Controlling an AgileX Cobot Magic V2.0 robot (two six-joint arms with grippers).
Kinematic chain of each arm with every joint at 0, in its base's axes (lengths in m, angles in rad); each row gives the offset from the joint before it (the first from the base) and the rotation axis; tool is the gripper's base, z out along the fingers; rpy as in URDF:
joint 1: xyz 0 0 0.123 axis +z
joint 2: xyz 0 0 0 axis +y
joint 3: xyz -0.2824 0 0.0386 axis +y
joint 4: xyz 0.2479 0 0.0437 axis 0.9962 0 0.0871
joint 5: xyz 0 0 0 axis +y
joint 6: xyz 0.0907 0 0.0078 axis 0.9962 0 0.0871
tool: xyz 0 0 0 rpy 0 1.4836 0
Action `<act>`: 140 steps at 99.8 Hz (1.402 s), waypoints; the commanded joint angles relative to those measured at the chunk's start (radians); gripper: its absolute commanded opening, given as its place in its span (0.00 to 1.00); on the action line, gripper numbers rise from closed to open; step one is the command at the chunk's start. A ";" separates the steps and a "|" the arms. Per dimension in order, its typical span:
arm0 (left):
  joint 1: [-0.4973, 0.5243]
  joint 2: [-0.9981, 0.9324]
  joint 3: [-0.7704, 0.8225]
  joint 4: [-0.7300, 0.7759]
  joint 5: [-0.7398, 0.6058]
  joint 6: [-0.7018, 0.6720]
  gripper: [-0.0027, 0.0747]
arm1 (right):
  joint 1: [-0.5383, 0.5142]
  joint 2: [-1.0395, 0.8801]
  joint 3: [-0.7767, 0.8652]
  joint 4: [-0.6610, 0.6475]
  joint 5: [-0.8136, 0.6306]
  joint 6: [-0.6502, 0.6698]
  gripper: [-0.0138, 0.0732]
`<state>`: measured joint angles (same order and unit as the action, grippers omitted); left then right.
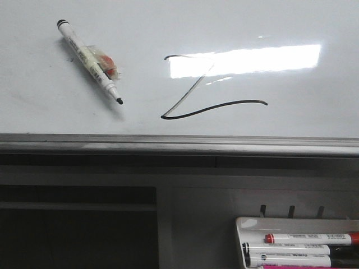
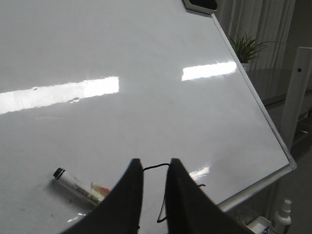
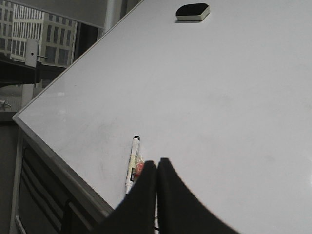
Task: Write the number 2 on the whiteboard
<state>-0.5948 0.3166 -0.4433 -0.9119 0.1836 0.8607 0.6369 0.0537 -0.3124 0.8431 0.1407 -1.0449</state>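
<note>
The whiteboard (image 1: 168, 33) lies flat and fills the upper front view. The number 2 (image 1: 224, 105) is drawn on it in thin black line, angular like a Z, partly under a bright reflection. A black-tipped white marker (image 1: 88, 59), uncapped, with tape and a red bit on its barrel, lies loose on the board to the left of the number. Neither gripper shows in the front view. My left gripper (image 2: 155, 161) is open and empty above the number (image 2: 156, 166), with the marker (image 2: 73, 183) beside it. My right gripper (image 3: 157, 162) is shut and empty, near the marker (image 3: 132, 163).
The board's grey frame edge (image 1: 179, 140) runs along the front. A white tray (image 1: 297, 224) with several markers sits below at the right. A black eraser (image 3: 193, 11) rests at the board's far end. A plant (image 2: 246, 48) and a white bottle (image 2: 282, 219) stand beyond the board's side.
</note>
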 commanded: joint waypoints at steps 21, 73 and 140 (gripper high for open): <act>0.005 -0.077 0.034 -0.011 -0.025 0.002 0.01 | -0.006 -0.082 0.001 0.006 -0.037 0.000 0.08; 0.005 -0.077 0.034 -0.011 -0.022 0.002 0.01 | -0.006 -0.082 0.001 0.006 -0.037 0.000 0.08; 0.177 -0.113 0.207 0.724 -0.156 -0.586 0.01 | -0.006 -0.082 0.001 0.006 -0.037 0.000 0.08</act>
<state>-0.4673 0.2040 -0.2579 -0.3535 0.1418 0.4774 0.6345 -0.0109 -0.2860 0.8431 0.1557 -1.0432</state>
